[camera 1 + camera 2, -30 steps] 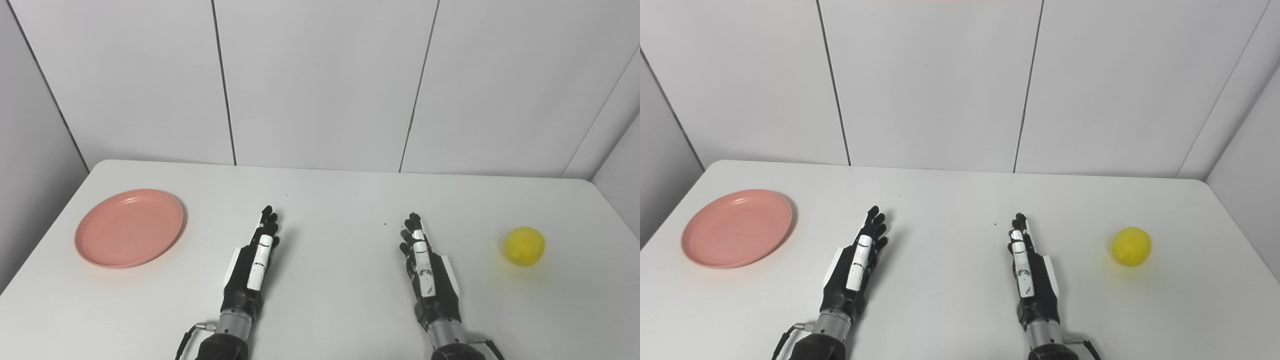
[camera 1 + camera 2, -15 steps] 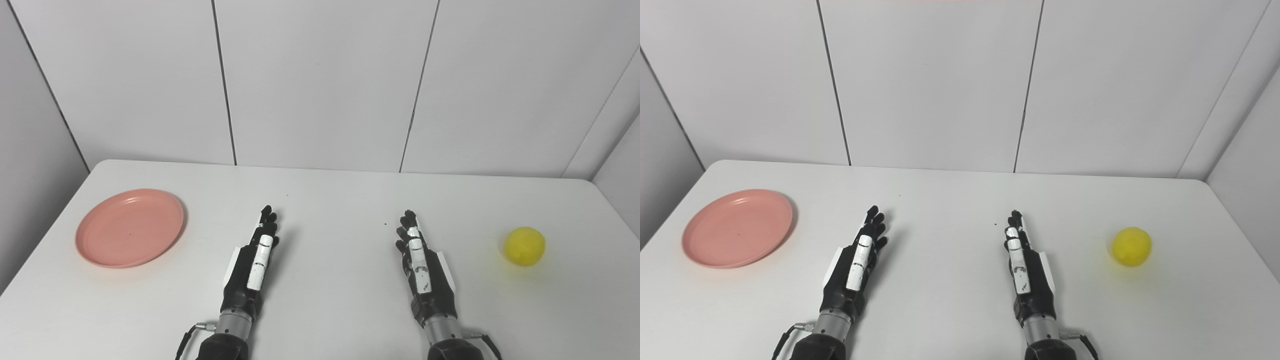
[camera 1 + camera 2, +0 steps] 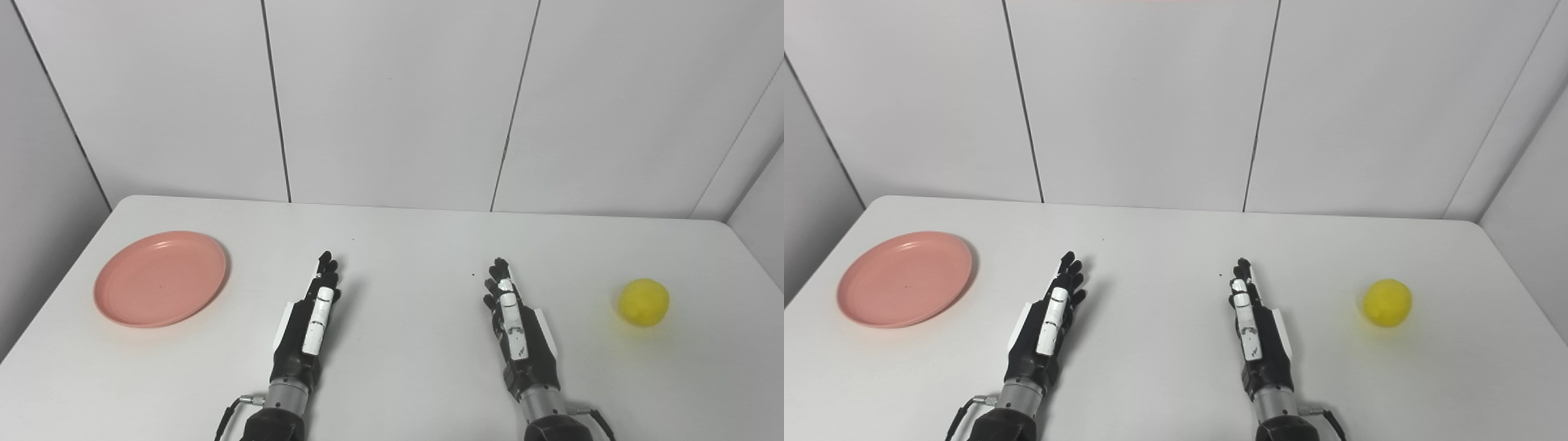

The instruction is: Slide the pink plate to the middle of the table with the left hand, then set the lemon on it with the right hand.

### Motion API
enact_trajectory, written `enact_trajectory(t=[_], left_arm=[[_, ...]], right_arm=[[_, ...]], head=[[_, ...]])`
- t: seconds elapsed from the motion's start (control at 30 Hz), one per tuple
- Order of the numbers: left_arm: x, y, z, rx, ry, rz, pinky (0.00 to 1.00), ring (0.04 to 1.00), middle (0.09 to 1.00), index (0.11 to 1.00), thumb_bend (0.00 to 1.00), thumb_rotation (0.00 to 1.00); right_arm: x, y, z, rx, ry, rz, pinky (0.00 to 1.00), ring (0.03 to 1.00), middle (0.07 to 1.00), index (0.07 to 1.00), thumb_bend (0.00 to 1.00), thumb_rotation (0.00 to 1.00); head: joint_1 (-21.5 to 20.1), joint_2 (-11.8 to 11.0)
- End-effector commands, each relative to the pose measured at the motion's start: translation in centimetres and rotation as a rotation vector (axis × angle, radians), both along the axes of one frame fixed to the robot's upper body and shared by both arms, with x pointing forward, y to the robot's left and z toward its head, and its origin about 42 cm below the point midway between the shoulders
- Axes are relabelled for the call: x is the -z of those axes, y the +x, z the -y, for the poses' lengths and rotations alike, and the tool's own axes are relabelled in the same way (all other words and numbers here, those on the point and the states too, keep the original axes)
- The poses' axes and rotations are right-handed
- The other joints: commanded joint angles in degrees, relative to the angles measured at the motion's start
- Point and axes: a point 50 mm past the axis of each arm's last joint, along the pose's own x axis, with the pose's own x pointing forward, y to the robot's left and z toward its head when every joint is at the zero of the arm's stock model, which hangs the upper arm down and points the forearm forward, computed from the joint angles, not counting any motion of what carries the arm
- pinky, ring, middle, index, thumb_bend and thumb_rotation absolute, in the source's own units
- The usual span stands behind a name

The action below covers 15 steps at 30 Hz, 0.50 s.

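Observation:
A round pink plate (image 3: 160, 278) lies flat near the left edge of the white table (image 3: 404, 245). A yellow lemon (image 3: 642, 301) rests near the right edge. My left hand (image 3: 309, 324) lies on the table left of centre, open, fingers stretched forward, holding nothing, well to the right of the plate. My right hand (image 3: 517, 324) lies right of centre, open with fingers straight, holding nothing, with a wide gap between it and the lemon. In the right eye view the plate (image 3: 904, 278) and lemon (image 3: 1387, 302) sit at the same sides.
White wall panels stand behind the table's far edge (image 3: 392, 205). A grey wall closes the left side, another the right corner. A small dark speck (image 3: 472, 275) marks the tabletop just beyond my right hand.
My right hand has shifted slightly left and forward over the last second. The left hand, plate and lemon have stayed put; the view shifted a trifle.

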Motion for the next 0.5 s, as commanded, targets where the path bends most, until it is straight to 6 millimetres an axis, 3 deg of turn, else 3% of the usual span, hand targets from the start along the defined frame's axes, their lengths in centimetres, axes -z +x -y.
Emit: enact_trajectory(t=[0.0, 0.03, 0.07, 0.1, 0.13, 0.17, 0.2, 0.23, 0.33, 0.47], left_arm=[[0.8, -0.1, 0.0, -0.010, 0.007, 0.008, 1.00, 1.000, 1.000, 0.984, 0.63, 1.00], [0.9, -0.1, 0.2, -0.016, -0.002, -0.004, 1.00, 1.000, 1.000, 0.984, 0.63, 1.00], [1.0, -0.2, 0.3, -0.021, -0.010, -0.013, 1.00, 0.990, 0.993, 0.973, 0.62, 1.00], [1.2, -0.2, 0.6, -0.032, -0.018, -0.022, 1.00, 0.986, 0.991, 0.969, 0.62, 1.00], [1.3, -0.2, 0.9, -0.040, -0.023, -0.028, 0.99, 0.973, 0.980, 0.956, 0.62, 1.00], [1.5, -0.2, 1.2, -0.053, -0.011, -0.031, 0.98, 0.969, 0.976, 0.951, 0.61, 1.00], [1.7, -0.3, 1.5, -0.061, -0.001, -0.032, 0.98, 0.967, 0.973, 0.947, 0.61, 1.00], [1.8, -0.3, 1.8, -0.058, 0.047, -0.033, 0.97, 0.966, 0.972, 0.945, 0.61, 1.00], [1.8, -0.4, 2.5, -0.040, 0.127, -0.021, 0.99, 0.975, 0.989, 0.974, 0.56, 1.00], [1.9, -0.4, 3.2, -0.033, 0.131, -0.018, 0.99, 0.972, 0.991, 0.978, 0.55, 1.00]], right_arm=[[-1.6, 0.7, -0.1, -0.022, 0.000, 0.070, 1.00, 1.000, 1.000, 1.000, 0.81, 1.00], [-1.5, 0.6, 0.0, -0.023, 0.003, 0.074, 1.00, 1.000, 1.000, 1.000, 0.81, 1.00], [-1.4, 0.6, 0.2, -0.024, 0.005, 0.076, 1.00, 1.000, 1.000, 1.000, 0.78, 1.00], [-1.3, 0.5, 0.5, -0.020, 0.003, 0.083, 1.00, 1.000, 1.000, 1.000, 0.77, 1.00], [-1.2, 0.4, 0.8, -0.018, 0.001, 0.087, 1.00, 1.000, 1.000, 1.000, 0.77, 1.00], [-1.0, 0.3, 1.2, -0.006, 0.008, 0.090, 1.00, 1.000, 1.000, 1.000, 0.77, 1.00], [-0.8, 0.2, 1.6, 0.003, 0.014, 0.091, 1.00, 1.000, 1.000, 1.000, 0.78, 1.00], [-0.7, 0.1, 1.9, 0.014, 0.018, 0.095, 1.00, 1.000, 1.000, 1.000, 0.78, 1.00], [-0.4, 0.0, 2.9, 0.023, 0.014, 0.111, 1.00, 1.000, 1.000, 1.000, 0.73, 1.00], [0.3, 0.2, 3.9, 0.000, 0.009, 0.115, 1.00, 1.000, 1.000, 1.000, 0.73, 1.00]], head=[[0.09, 0.02], [3.30, -0.87], [3.30, -0.87], [7.44, -2.03], [7.44, -2.03], [11.39, -3.32], [11.39, -3.32], [14.08, -4.40], [17.68, -6.12], [19.60, -7.47]])
